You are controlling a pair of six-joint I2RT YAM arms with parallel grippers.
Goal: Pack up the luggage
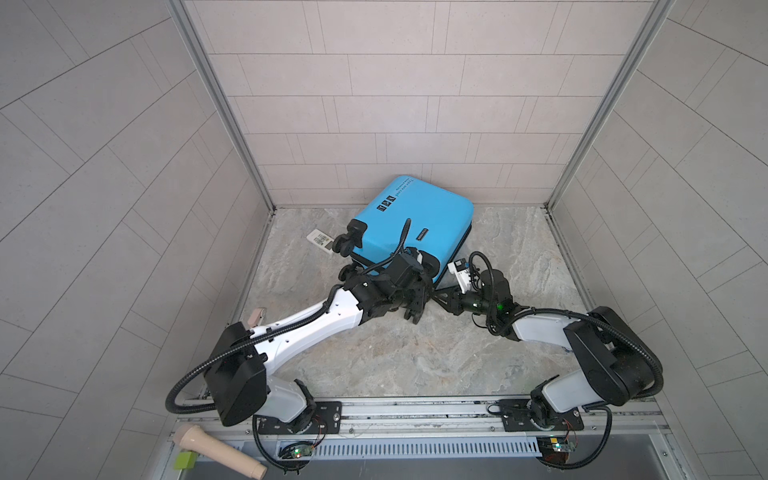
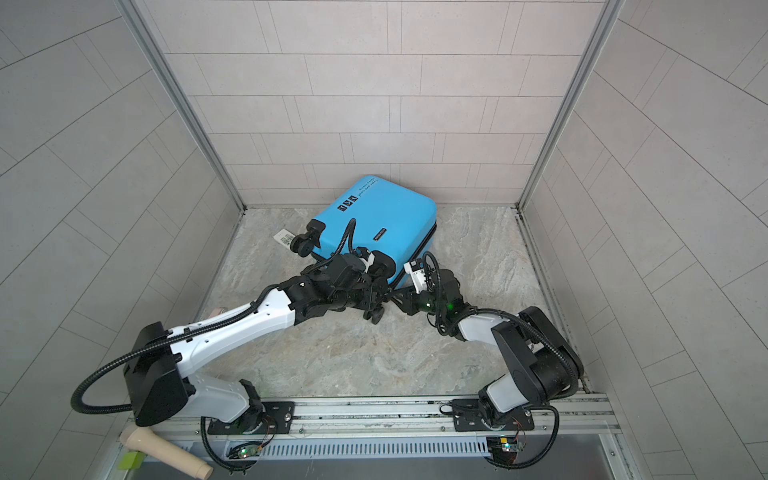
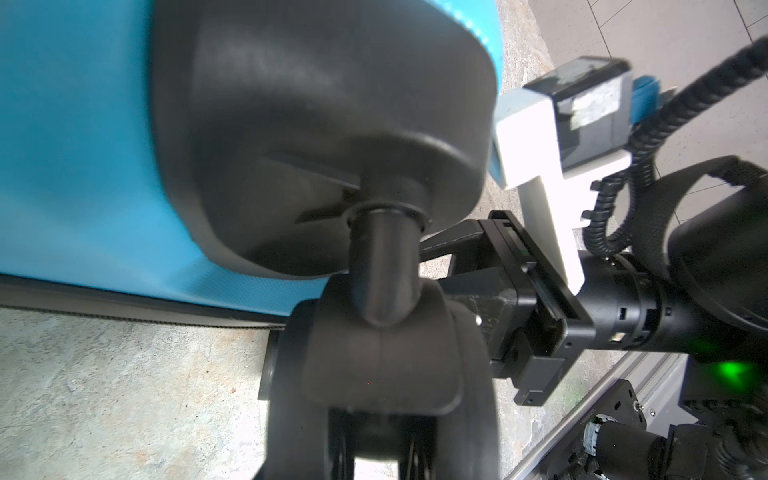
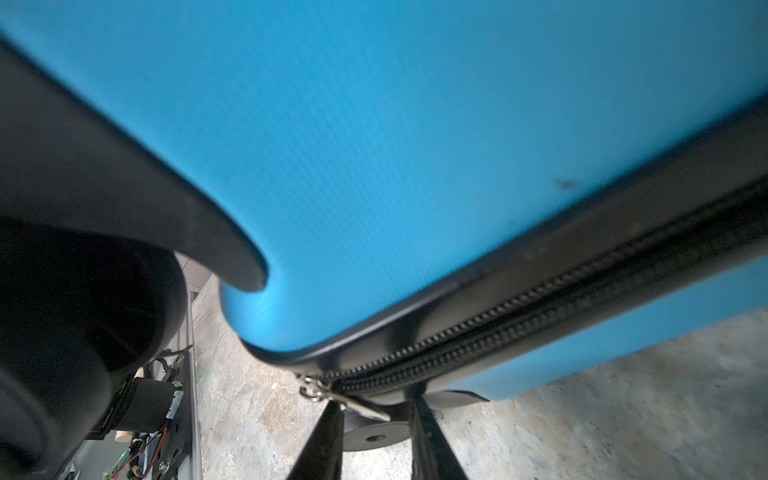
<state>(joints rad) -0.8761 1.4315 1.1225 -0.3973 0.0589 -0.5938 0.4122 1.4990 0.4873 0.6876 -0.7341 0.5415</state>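
luggage (image 1: 415, 224): lid down, on floor (image 1: 374, 353), frame centre
left claw (image 1: 411, 305): clamped on wheel (image 3: 374, 365)
right claw (image 4: 374, 405): apart, straddling zipper pull (image 4: 353, 401)
risk: thin pull slips pinch; wheel swivels, luggage skids

Both top views give you soft, even light from overhead, with only faint shadows on the marble floor (image 1: 395, 353). The tile lines of the walls (image 1: 104, 208) stretch and slant toward the picture edges. In your left wrist view the wheel housing (image 3: 324, 137) sits so near the lens that it reads dark and soft, and a green lamp (image 3: 731, 365) smears into a glow. In your right wrist view the luggage (image 4: 374, 145) shell is blurred, its zipper (image 4: 519, 324) slightly sharper, with a pale sheen at the rounded corner.
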